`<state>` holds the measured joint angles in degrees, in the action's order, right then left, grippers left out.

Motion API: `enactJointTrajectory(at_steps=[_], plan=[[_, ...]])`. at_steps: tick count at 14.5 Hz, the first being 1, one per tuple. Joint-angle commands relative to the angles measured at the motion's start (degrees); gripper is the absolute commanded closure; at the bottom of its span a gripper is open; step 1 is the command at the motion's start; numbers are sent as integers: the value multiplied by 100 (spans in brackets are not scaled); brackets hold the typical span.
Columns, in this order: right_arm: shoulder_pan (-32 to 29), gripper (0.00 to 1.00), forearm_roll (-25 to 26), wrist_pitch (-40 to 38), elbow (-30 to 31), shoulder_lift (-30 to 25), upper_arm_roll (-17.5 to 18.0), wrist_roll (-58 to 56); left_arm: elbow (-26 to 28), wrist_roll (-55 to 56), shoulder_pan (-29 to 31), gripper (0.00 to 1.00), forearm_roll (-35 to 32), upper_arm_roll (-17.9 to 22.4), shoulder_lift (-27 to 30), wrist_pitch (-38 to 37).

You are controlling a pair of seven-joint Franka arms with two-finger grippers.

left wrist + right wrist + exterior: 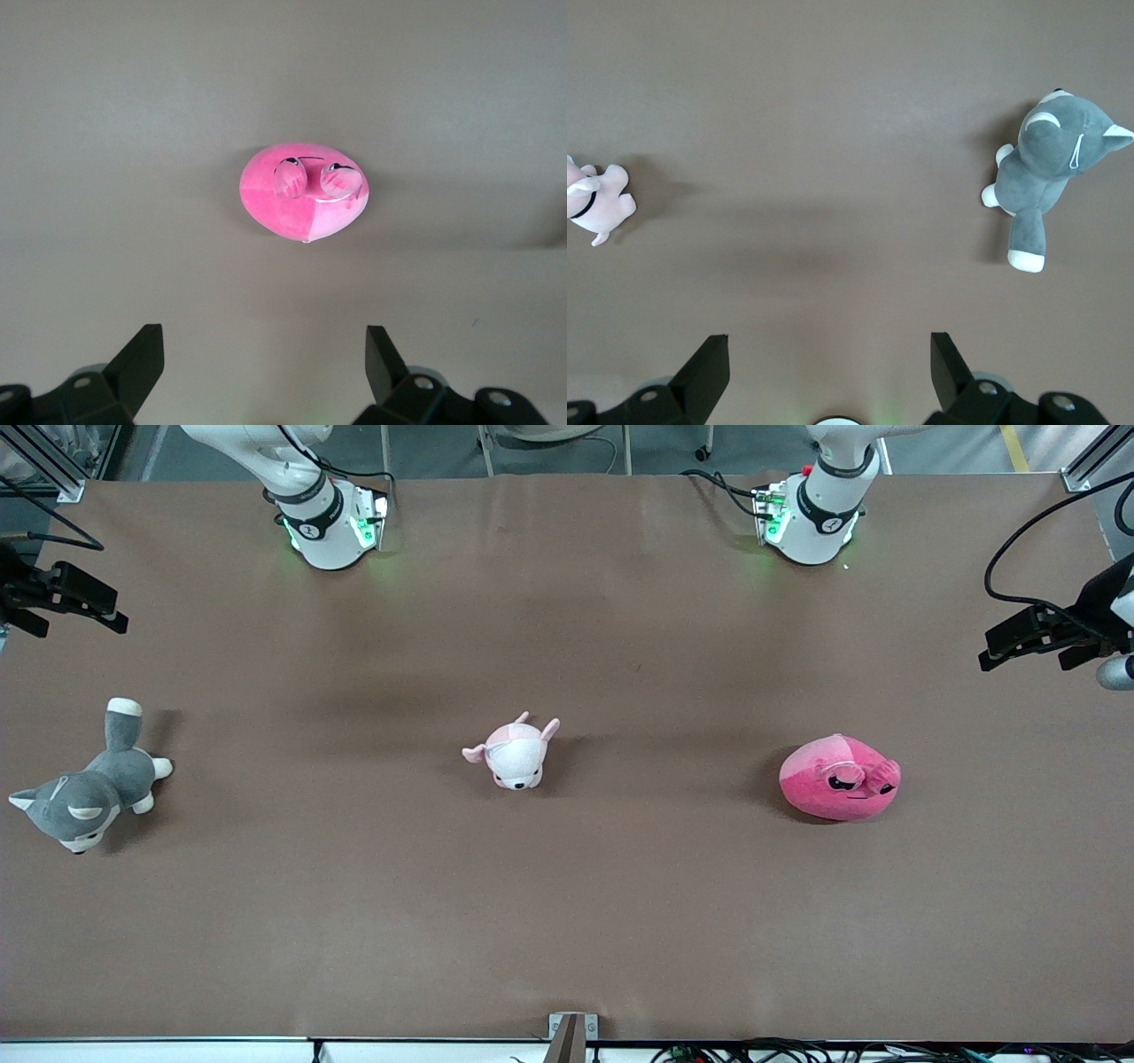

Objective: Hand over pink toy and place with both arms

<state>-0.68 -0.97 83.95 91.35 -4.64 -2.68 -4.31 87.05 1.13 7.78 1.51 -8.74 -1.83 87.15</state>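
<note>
The left pincer point(1019, 642) is held released and empty, up in the air at the left arm's end of the table point(567, 921); its fingers point(142, 359) are seen wide apart in the left wrist view. The right pincer point(84, 602) is likewise spread and empty, raised at the right arm's end of the table.

The pink toy point(839, 778) is lying on the table toward the left arm's end, untouched, well apart from both pincers. It is framed between the left pincer's fingers in the left wrist view point(304, 192), face up, apparently slightly tilted, though that is hard to judge.

The pale pink-and-white plush point(515, 754) is lying mid-table. The grey-and-white dog plush point(87, 790) is lying at the right arm's end.

Nothing of the task is judged done. No grasp has been made, no handover, no placement. Still left: the toy to be picked up, probably by the left arm as the closer one, passed to the right pincer, then set down.
</note>
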Motion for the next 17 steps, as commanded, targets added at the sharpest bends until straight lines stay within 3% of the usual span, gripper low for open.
enactJointTrajectory(at_steps=[1,10,14,17], plan=[[-107,0,106,-36,208,-196,92,158,-110,10,-4,0,60,-5,-46,-128],[-90,0,97,-2,147,-160,92,150,-48,1,22,0,68,-5,-98,-172],[-116,0,88,7,147,-160,83,150,57,63,31,0,51,4,-598,-85],[-125,0,80,7,147,-160,83,150,311,343,31,0,16,4,-889,467]])
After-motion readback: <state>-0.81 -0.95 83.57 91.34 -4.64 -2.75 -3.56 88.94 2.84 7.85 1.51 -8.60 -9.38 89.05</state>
